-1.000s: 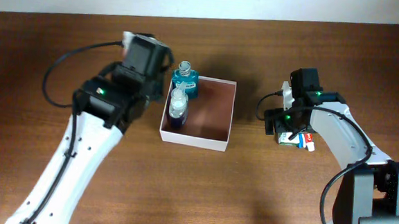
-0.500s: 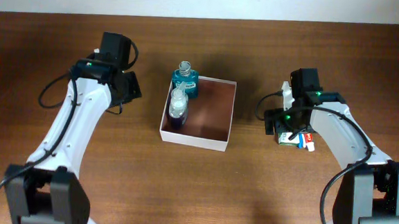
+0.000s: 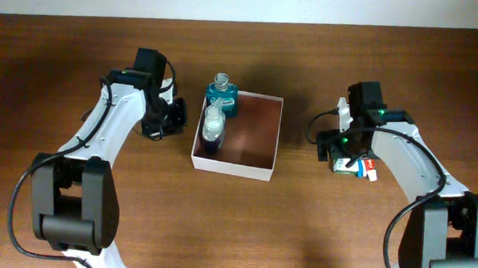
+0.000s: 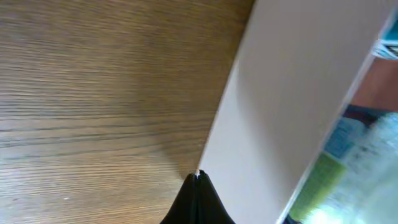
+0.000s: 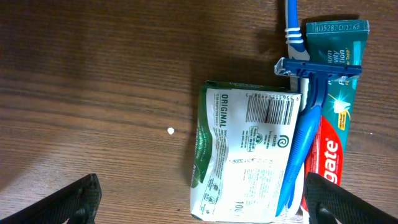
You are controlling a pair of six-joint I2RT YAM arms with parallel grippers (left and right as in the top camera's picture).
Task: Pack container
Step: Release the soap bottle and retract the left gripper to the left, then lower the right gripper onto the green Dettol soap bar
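The container [image 3: 233, 166] is a square shallow box with white walls and a reddish-brown inside, at the table's middle. A teal bottle [image 3: 221, 95] and a clear bottle [image 3: 213, 129] stand in its left side. My left gripper [image 3: 178, 118] is shut and empty, with its tip [image 4: 199, 178] at the container's left outer wall [image 4: 292, 93]. My right gripper [image 3: 347, 156] is open [image 5: 208, 199] above a white and green packet [image 5: 249, 155], a blue razor [image 5: 308, 130] and a toothpaste tube [image 5: 339, 81] lying on the table.
The packet [image 3: 342, 166], razor and toothpaste tube [image 3: 371, 170] lie together to the right of the container. The right half of the container's floor [image 3: 256, 127] is bare. Bare wooden table [image 3: 233, 225] lies in front.
My left arm swung away from over the container to the left, then came in low against the container's left wall. The right arm has not moved.
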